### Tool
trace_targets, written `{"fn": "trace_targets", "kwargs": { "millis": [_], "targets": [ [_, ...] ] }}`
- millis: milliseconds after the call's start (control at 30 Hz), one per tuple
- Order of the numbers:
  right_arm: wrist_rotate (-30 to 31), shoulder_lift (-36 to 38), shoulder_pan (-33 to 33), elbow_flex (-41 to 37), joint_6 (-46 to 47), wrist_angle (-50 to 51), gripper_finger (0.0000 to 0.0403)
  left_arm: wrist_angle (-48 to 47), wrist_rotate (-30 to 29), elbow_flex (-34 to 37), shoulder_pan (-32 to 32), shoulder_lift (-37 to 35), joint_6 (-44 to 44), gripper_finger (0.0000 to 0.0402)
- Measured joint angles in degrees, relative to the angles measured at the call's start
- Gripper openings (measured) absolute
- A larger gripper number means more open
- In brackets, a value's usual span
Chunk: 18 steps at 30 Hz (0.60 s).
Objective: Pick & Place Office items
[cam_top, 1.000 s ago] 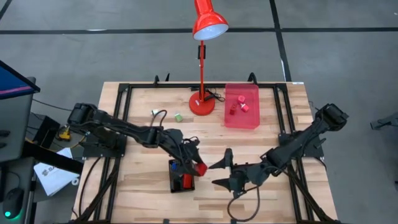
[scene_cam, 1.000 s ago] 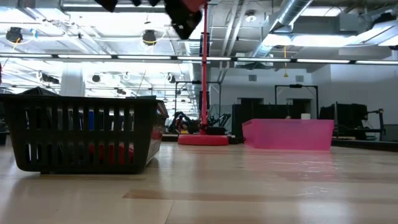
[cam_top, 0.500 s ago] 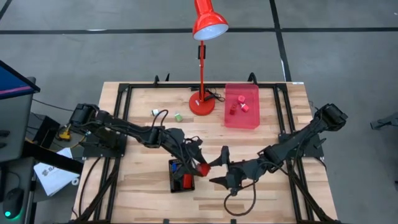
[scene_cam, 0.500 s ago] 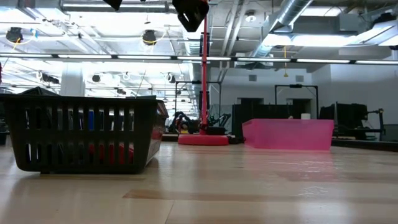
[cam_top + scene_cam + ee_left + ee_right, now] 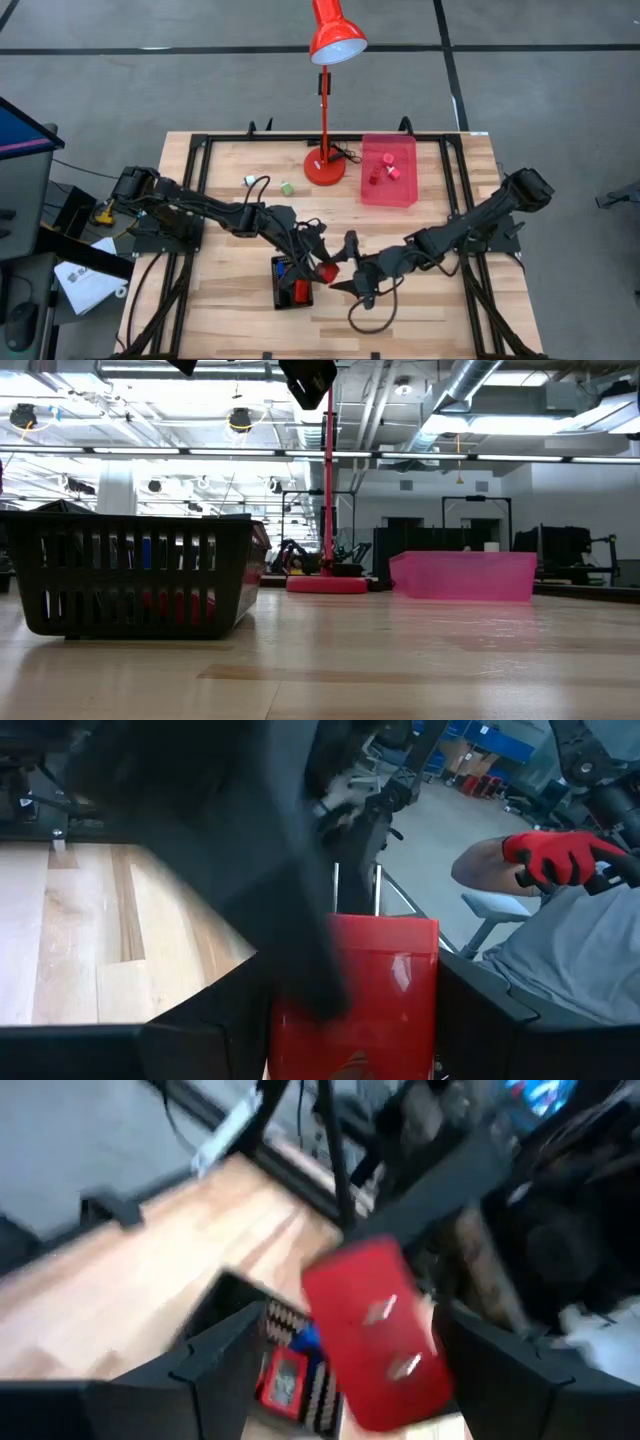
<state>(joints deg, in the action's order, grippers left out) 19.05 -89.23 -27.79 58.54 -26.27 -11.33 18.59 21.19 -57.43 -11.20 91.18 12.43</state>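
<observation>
The red block (image 5: 325, 271) looks small, hard and light, with smooth shiny sides, so it could slip. It seems best to hold it by its two flat sides, near the middle.

The left gripper (image 5: 322, 266) has its jaws closed on the red block and holds it in the air, just over the edge of the black basket (image 5: 281, 296). The right gripper (image 5: 345, 268) is right next to it with its jaws wide open and nothing in them. In the right wrist view the red block (image 5: 375, 1335) sits between those open jaws, but I cannot tell if they touch it. More red pieces lie in the pink tray (image 5: 400, 195), far from both arms on the wooden surface (image 5: 220, 310).
</observation>
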Motion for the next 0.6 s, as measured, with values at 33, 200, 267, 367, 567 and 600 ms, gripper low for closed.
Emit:
{"fn": "trace_targets", "kwargs": {
  "millis": [33, 200, 267, 367, 567, 600],
  "targets": [
    [-0.04, -0.33, 0.0, -0.22, -0.72, 0.16, 0.0279, -0.07, -0.07, 0.02, 0.0, 0.0, 0.13, 0.021],
    [0.24, -1.63, -0.05, -0.09, -3.43, -1.88, 0.0274, -0.09, 0.02, 0.09, 0.0, 0.0, 0.2, 0.021],
    [0.27, -1.61, -0.07, -0.09, -3.58, -2.64, 0.0271, -0.1, 0.02, 0.09, 0.0, 0.0, 0.22, 0.021],
    [0.3, -1.57, -0.28, -0.09, -4.04, -2.88, 0.026, -0.1, 0.02, 0.09, 0.0, 0.0, 0.23, 0.021],
    [0.44, -1.92, -0.31, 0.74, -5.01, -2.64, 0.0199, -0.18, -0.03, 0.09, 0.02, 0.0, 0.24, 0.021],
    [0.45, -1.92, -0.26, 0.74, -5.13, -2.63, 0.0183, -0.21, 0.01, 0.09, 0.02, 0.0, 0.27, 0.021]
  ]
}}
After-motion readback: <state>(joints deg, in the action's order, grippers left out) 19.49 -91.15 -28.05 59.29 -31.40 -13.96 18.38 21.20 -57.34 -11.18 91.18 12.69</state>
